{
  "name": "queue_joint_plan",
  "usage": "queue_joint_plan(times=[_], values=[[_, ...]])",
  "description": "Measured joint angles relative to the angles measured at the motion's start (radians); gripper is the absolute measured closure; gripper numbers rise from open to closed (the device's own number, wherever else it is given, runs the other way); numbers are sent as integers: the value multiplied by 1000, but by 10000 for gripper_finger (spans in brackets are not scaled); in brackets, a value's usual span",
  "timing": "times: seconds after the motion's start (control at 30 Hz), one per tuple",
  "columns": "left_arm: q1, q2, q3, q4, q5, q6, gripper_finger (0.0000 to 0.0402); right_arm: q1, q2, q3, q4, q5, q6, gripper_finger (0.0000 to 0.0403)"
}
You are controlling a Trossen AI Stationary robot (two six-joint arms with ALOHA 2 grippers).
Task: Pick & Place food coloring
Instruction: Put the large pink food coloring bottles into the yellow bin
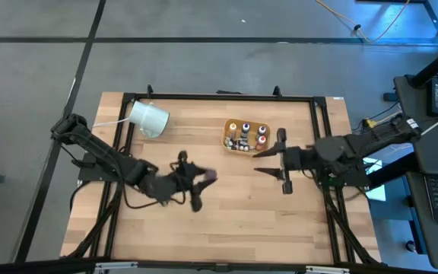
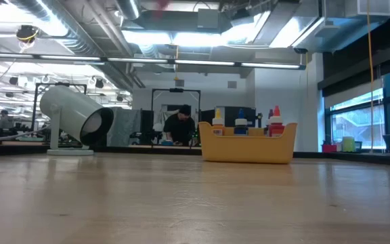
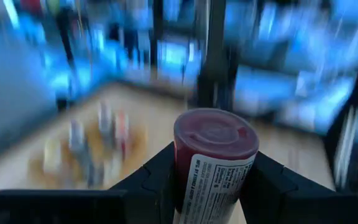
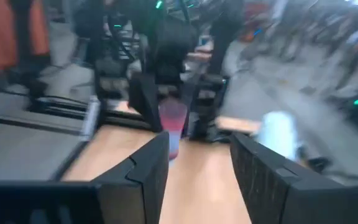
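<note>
Farthest left of the tray [image 1: 265, 125] is the white cylinder [image 1: 149, 118], tilted on its stand on the tabletop [image 1: 234, 198] and taking no part in the work. Nearer the tray, though well short of it, the left pincer [image 1: 195, 178] is clenched on a red food coloring bottle [image 3: 211, 163]; the fingers [image 3: 148, 180] press its labelled sides below the cap, a hold that looks meant to keep the bottle from slipping while it is carried clear of the wood. The tray itself already holds several small bottles [image 1: 243, 135] standing upright, so it is probably where this one is bound. Just right of the tray the right pincer [image 1: 283, 161] hangs released with nothing between its fingers, pointed toward the left one, perhaps waiting to receive the bottle.
</note>
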Motion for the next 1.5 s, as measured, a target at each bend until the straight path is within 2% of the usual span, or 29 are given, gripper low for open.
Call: queue_joint_plan(times=[0.1,0.2,0.3,0.4,0.53,0.63,0.77,1.03,1.23,1.37,1.5], values=[[34,-4,0,315,15,229,273,69,0,-1,56,149,-72,230],[66,-4,0,569,185,429,272,106,-16,-1,110,193,-35,230],[101,-4,0,747,390,532,272,118,-29,-1,129,128,40,230],[134,-3,0,873,551,565,272,122,-28,-1,138,20,59,230],[166,28,0,1015,653,569,272,122,20,-1,229,-40,12,230],[184,61,0,1096,699,589,272,122,68,-1,333,-94,-82,230],[197,102,0,1190,741,592,271,123,98,-1,406,-104,-200,230],[195,138,0,1330,839,594,270,122,96,-1,439,-109,-176,230],[196,137,0,1338,839,595,268,121,110,0,501,11,-163,230],[196,137,0,1338,839,596,266,122,117,0,510,-16,-198,230],[196,137,0,1337,839,613,265,115,118,0,528,-93,-199,215]])
